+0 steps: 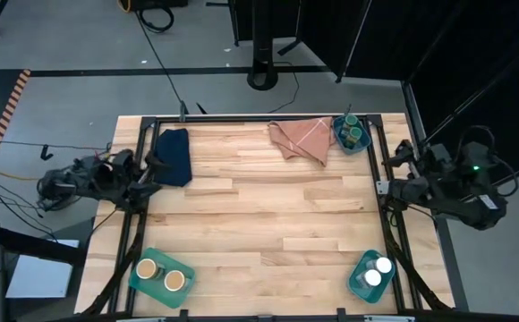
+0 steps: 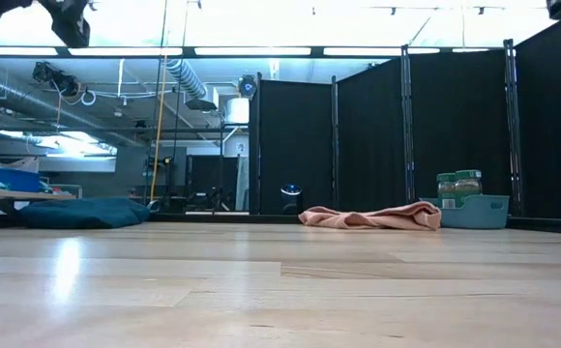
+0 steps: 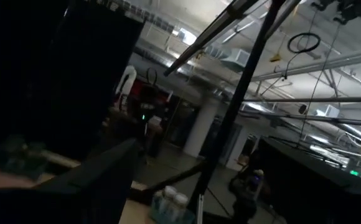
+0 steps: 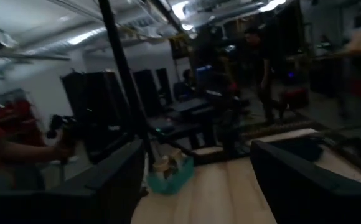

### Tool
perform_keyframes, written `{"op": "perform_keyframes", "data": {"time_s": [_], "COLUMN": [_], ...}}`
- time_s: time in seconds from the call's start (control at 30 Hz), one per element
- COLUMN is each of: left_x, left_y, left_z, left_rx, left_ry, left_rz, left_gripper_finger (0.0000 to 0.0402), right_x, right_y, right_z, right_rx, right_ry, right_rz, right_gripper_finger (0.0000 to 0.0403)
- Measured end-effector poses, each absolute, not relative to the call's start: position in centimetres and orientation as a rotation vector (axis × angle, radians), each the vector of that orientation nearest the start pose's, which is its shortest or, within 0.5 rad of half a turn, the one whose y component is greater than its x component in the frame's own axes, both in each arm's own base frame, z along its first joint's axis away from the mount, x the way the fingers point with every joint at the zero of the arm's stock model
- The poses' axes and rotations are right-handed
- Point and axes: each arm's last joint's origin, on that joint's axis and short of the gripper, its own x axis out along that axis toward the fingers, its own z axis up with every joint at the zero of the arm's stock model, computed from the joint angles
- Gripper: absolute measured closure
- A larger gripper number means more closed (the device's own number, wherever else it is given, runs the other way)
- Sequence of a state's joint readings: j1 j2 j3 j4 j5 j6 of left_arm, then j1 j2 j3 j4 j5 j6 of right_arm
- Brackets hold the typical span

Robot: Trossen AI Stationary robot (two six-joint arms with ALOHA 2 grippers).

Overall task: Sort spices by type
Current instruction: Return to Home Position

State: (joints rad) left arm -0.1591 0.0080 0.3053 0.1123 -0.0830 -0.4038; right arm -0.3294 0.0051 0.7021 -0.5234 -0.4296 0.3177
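Six spice jars stand in three teal bins, two to a bin. The green-lidded pair [image 1: 353,132] is in the far right bin [image 1: 340,141] and also shows in the low view [image 2: 459,183]. The tan-lidded pair [image 1: 160,274] is in the near left bin [image 1: 138,284]. The white-lidded pair [image 1: 377,271] is in the near right bin [image 1: 358,268]. My left gripper [image 1: 152,170] hangs open over the table's left edge. My right gripper [image 1: 387,175] hangs open over the right edge [image 4: 196,155]. Neither is near a jar.
A folded navy cloth [image 1: 173,155] lies at the far left and a pink cloth [image 1: 300,139] at the far middle, next to the green-lid bin. A black frame [image 1: 259,119] runs round the tabletop. A person [image 4: 6,155] stands beyond the table in the right wrist view.
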Motion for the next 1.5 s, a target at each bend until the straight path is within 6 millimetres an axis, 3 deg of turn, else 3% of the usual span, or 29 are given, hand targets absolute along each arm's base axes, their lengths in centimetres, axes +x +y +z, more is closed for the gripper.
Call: {"op": "perform_keyframes", "data": {"time_s": [0.2,0.43,0.57,0.93,1.13,1.27,1.5], "left_x": [6.8,6.9,6.8,7.1,8.2,8.8,9.2], "left_y": [-0.9,-1.2,-1.4,-1.4,-1.4,-1.5,-1.5], "left_z": [25.9,25.5,25.6,25.0,22.4,20.3,19.3], "left_rx": [-0.487,-0.490,-0.487,-0.452,-0.493,-0.507,-0.467], "left_ry": [-0.407,-0.409,-0.402,-0.373,-0.348,-0.346,-0.242], "left_rz": [-0.195,-0.290,-0.363,-0.345,-0.277,-0.292,-0.243], "left_gripper_finger": [0.0062,0.0062,0.0062,0.0062,0.0062,0.0062,0.0062], "right_x": [3.4,7.0,7.3,8.8,9.0,8.9,9.3], "right_y": [0.4,-0.4,0.1,2.0,2.3,2.7,2.9], "right_z": [30.2,25.0,23.5,20.8,20.4,20.2,19.0], "right_rx": [0.304,0.366,0.315,0.333,0.246,0.108,0.087], "right_ry": [-0.209,-0.354,-0.485,-0.411,-0.380,-0.378,-0.248], "right_rz": [0.246,0.410,0.491,0.338,0.202,0.266,0.292], "right_gripper_finger": [0.0105,0.0100,0.0102,0.0099,0.0101,0.0103,0.0100]}}
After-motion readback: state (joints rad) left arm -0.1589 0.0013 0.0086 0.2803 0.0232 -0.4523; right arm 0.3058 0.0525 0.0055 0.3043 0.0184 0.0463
